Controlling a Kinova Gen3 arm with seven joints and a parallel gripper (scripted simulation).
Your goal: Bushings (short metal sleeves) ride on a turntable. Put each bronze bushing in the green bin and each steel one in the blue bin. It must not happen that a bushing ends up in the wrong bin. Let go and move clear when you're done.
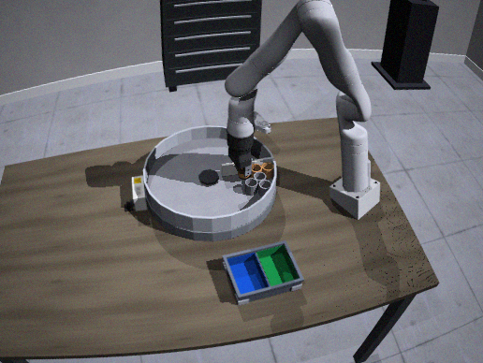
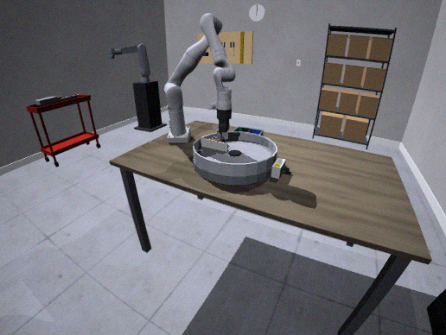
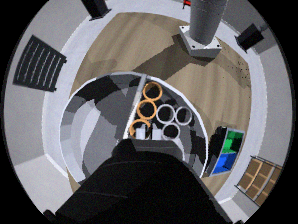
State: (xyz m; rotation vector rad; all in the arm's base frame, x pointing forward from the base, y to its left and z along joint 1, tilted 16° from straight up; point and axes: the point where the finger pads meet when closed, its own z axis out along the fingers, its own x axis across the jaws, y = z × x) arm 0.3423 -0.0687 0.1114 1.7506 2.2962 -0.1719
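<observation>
arm [image 2: 190,56] over turntable [image 2: 235,166] | pincer [image 2: 222,135] down inside rim | table [image 2: 346,190] | 1 red cart [image 2: 58,101] left
</observation>
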